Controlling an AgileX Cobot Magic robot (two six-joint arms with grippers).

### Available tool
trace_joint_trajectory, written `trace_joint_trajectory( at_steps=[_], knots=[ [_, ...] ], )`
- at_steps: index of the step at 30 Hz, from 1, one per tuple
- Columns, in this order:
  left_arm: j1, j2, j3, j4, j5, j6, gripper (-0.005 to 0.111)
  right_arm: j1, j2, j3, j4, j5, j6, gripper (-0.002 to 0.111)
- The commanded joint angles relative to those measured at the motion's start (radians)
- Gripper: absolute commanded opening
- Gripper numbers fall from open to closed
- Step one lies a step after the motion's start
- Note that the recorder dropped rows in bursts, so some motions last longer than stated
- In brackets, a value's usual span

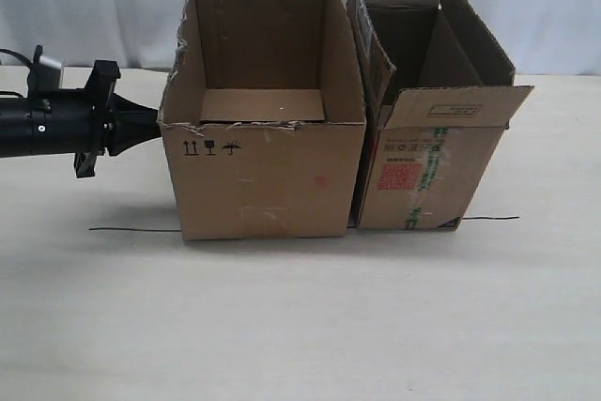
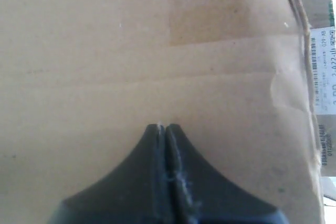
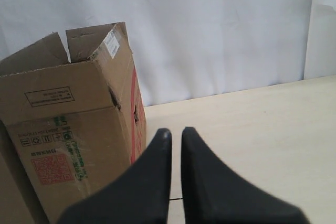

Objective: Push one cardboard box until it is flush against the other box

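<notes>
With its tips pressed shut against the wall of the cardboard box [image 1: 263, 115] straight ahead, the left pincer [image 2: 165, 127] should, I reckon, push level and slow, since the other box [image 1: 427, 100] beyond looks already nearly touching.

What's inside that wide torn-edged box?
Nothing shows inside the cardboard box: only bare inner walls and a strip of floor at the back. Its front wall hides the rest of the floor.

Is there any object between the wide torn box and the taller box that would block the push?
Nothing visible does. The wide torn box already stands right beside the taller box; only a thin dark seam shows between them.
</notes>
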Motion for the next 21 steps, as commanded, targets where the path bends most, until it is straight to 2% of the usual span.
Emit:
trace_joint_trajectory(
  at_steps=[1,3,5,9,12,14,17,19,21],
  knots=[
    [0.046,-0.029,0.0,-0.013,0.053,0.03,0.0,-0.006,-0.003,0.004,0.003,-0.011,-0.009,0.005],
    [0.101,-0.07,0.0,-0.011,0.092,0.036,0.0,-0.006,-0.003,0.004,0.003,-0.011,-0.009,0.005],
    [0.155,-0.147,0.0,0.076,0.077,0.036,0.0,-0.006,-0.003,0.004,0.003,-0.011,-0.009,0.005],
    [0.25,-0.383,0.084,0.255,-0.044,0.025,0.0,-0.006,-0.003,0.004,0.003,-0.011,-0.009,0.005],
    [0.284,-0.601,0.211,0.259,-0.17,0.056,0.0,-0.006,-0.003,0.004,0.003,-0.011,-0.009,0.005],
    [0.257,-0.751,0.302,0.2,-0.28,0.087,0.0,-0.006,-0.003,0.004,0.003,-0.011,-0.009,0.005],
    [0.161,-0.926,0.413,0.197,-0.381,0.162,0.0,-0.006,-0.003,0.004,0.003,-0.011,-0.009,0.005],
    [0.071,-1.024,0.463,0.251,-0.455,0.162,0.0,-0.006,-0.003,0.004,0.003,-0.011,-0.009,0.005],
    [-0.008,-1.101,0.493,0.37,-0.501,0.105,0.0,-0.006,-0.003,0.004,0.003,-0.011,-0.009,0.005]
  ],
)
